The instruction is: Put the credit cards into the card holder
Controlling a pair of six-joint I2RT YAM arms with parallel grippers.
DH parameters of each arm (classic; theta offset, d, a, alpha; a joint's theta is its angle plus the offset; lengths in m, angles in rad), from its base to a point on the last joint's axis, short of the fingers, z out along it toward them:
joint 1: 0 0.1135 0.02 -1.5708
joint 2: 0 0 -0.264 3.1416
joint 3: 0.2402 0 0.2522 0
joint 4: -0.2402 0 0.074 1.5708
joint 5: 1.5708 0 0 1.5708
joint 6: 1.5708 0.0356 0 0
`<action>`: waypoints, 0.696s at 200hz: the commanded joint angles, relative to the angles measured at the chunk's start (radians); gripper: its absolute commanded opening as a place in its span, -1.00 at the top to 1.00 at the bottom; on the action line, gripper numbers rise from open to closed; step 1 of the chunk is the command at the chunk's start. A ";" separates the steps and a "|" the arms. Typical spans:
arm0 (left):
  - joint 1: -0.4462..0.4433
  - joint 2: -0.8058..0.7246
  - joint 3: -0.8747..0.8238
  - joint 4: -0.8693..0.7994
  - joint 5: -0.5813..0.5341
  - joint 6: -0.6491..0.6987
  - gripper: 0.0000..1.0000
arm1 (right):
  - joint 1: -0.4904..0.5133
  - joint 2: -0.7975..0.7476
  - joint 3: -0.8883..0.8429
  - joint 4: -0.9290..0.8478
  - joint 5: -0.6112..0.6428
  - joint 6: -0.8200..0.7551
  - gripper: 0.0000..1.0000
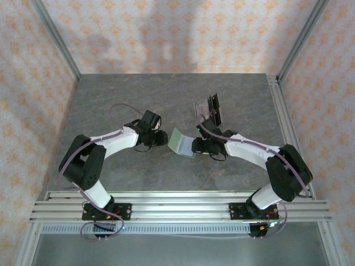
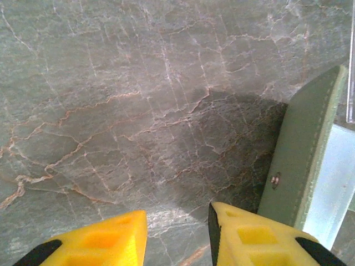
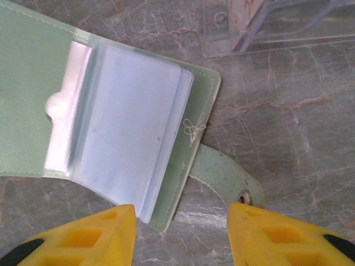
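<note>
Holder (image 1: 182,143) lying open, cards (image 1: 213,106) waiting to be fetched.
Left fingers (image 2: 100,238) are hanging apart, empty, just beside the holder; right fingers (image 3: 83,235) are gaping, empty, at its right edge by the snap strap. Next is probably lifting one card from the stand (image 3: 266,33) behind.

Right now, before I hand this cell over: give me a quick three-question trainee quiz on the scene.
1. True or false: the sage-green folding card holder lies open on the grey marbled table.
2. What sits between the yellow fingers of the left gripper? A) a black card B) nothing C) the holder's tab
3. Fill in: seen from above, the holder lies between the two ___.
Key: 1 true; 2 B; 3 grippers.
</note>
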 commanded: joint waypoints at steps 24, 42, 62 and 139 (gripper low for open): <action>-0.006 -0.047 -0.030 0.036 -0.039 0.003 0.03 | -0.004 0.028 0.025 -0.007 0.022 -0.005 0.05; -0.007 -0.091 -0.056 0.058 -0.082 -0.010 -0.20 | -0.005 0.048 0.040 0.002 0.020 -0.005 0.04; -0.006 -0.118 -0.071 0.087 -0.098 -0.015 -0.30 | -0.011 0.078 0.051 0.013 0.015 -0.009 0.05; -0.007 0.014 0.003 0.180 0.026 -0.030 -0.36 | -0.040 0.143 0.047 0.061 -0.004 -0.014 0.12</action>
